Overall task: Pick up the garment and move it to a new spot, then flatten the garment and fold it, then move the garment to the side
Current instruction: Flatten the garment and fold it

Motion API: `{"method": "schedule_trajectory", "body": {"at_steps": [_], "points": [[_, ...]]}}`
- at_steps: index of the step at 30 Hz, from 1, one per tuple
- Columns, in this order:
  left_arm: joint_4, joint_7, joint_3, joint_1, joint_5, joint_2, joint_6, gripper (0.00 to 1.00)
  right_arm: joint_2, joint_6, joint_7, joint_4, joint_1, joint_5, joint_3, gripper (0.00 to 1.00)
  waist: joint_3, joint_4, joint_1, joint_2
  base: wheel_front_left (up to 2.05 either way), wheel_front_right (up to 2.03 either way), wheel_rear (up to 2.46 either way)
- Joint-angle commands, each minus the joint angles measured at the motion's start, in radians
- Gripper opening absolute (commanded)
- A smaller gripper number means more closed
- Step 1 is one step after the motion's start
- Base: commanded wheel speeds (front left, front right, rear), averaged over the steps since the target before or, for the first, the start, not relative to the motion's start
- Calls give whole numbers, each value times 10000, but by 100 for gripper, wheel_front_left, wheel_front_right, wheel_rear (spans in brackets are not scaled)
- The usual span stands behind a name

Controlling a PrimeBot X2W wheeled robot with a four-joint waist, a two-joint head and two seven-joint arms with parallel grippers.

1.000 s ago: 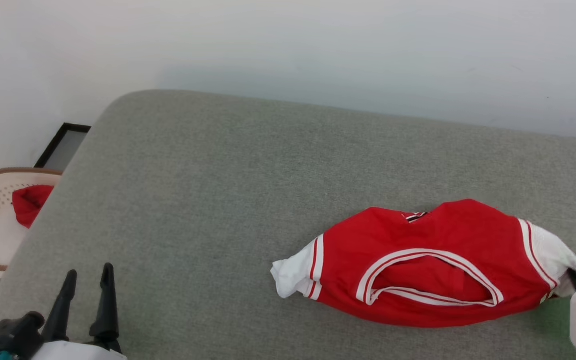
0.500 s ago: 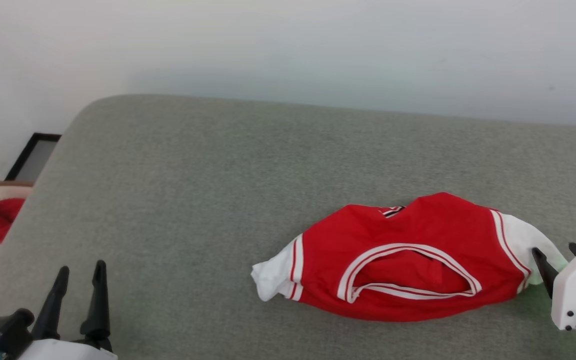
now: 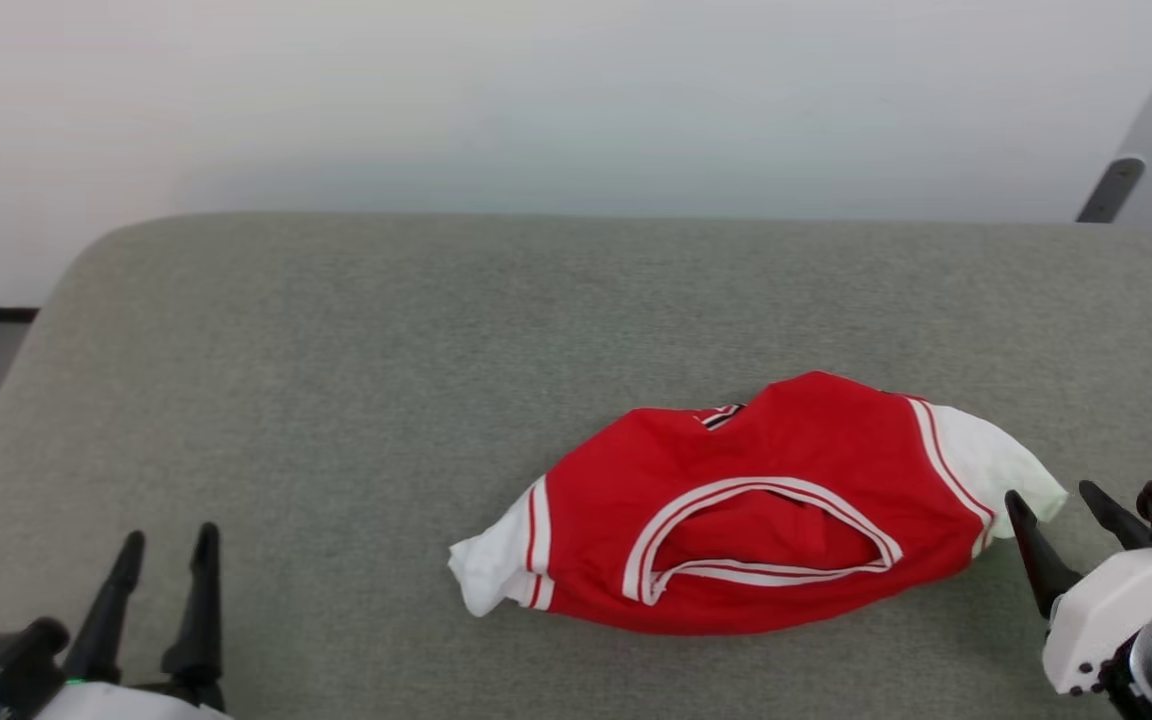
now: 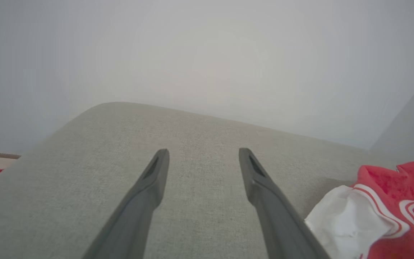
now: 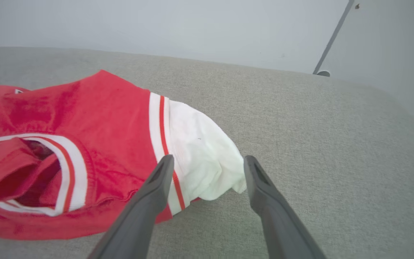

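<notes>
The garment [image 3: 736, 520] lies bunched on the grey surface [image 3: 336, 350], right of centre, with the collar opening facing up. It appears to be already set down. Flattening, folding and the move aside remain.

The right gripper [image 3: 1048, 492] is spread and empty, its fingertips just beside the white sleeve [image 5: 199, 158]. The left gripper [image 3: 170, 533] is spread and empty, well apart from the garment.

Compared with 1.0 s ago:
- The camera has turned right.
- The right fingers have backed out from the sleeve.
- The garment's shape is unchanged.
</notes>
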Motion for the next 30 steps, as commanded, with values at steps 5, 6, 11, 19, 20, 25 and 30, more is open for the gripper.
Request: {"method": "schedule_trajectory", "body": {"at_steps": [5, 6, 11, 19, 20, 25, 30], "points": [[-524, 979, -768, -99, -805, 554, -23, 100, 512, -7, -398, -469, 346, -288, -337, 100, 168, -304, -1, -1, 0, 0, 0], [-655, 1352, -976, -209, -1049, 712, -23, 100, 598, -7, -430, -528, 393, -348, -400, 100, 201, -320, -1, -1, 0, 0, 0], [-1397, 3617, -1937, -929, -2154, 1662, -23, 100, 867, -7, -513, -806, 347, -510, -611, 100, 331, -363, -1, -1, 0, 0, 0], [-1924, 7227, -2997, -2526, -3541, 2418, 47, 100, 1062, -7, -602, -953, 161, -659, -635, 100, 398, -368, -1, -1, 0, 0, 0], [-1918, 7609, -3105, -2714, -3644, 2438, 89, 100, 1079, -7, -602, -957, 160, -670, -619, 100, 413, -377, -1, -1, 0, 0, 0], [-1682, 9330, -3685, -3427, -4102, 2425, 417, 100, 1079, -7, -615, -942, 28, -656, -536, 100, 516, -428, -1, -1, 0, 0, 0], [-1341, 10417, -4098, -3958, -4258, 2336, 721, 100, 1040, -7, -587, -951, -29, -649, -486, 100, 712, -531, -1, -1, 0, 0, 0]]}}
